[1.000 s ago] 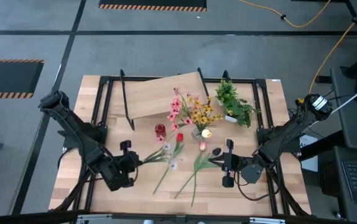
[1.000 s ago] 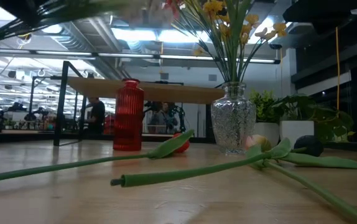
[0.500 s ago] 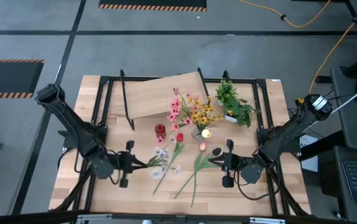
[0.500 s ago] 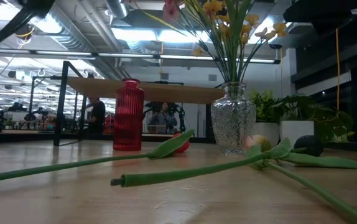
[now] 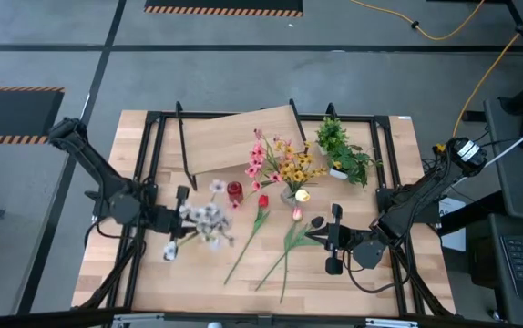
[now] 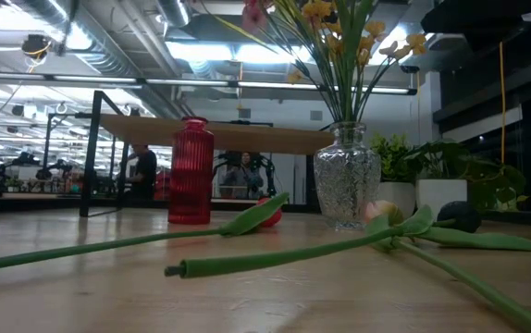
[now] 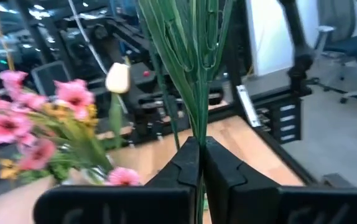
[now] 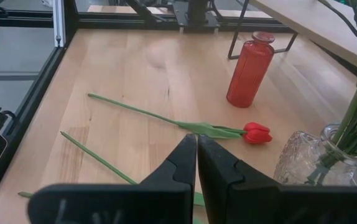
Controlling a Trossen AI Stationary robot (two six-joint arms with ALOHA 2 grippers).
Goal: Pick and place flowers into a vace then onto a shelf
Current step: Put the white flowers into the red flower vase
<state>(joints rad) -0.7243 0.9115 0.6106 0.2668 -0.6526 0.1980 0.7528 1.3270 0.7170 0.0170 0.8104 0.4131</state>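
Light-wood plank counter (image 5: 380, 282) framed by black rails, grey floor all round; near-left and near-right corners are bare, so most free room is along the near edge.

Wide light-wood shelf board on thin black legs (image 5: 234, 138) sits tilted at the far edge, left of centre. Ribbed red glass bottle vase (image 5: 234, 190) stands just in front of it. Textured clear glass vase (image 6: 346, 188) near centre holds pink and yellow flowers (image 5: 280, 162). Bushy green plant in white pot (image 5: 343, 152) at the far-right side.

Left claw (image 5: 172, 221) is over the left half of the counter, pinched tight on a bunch of thin green stems with pale white-pink heads (image 5: 205, 219), lifted clear of the wood. Since the earlier frame that bunch has moved up and tipped upright.

Red tulip on a long green stem (image 5: 261, 205), a pink tulip (image 5: 296, 214) and a dark maroon one (image 5: 317, 221) lie flat near centre, unchanged.

Right claw (image 5: 333, 239) waits right of centre, fingers together, holding nothing.
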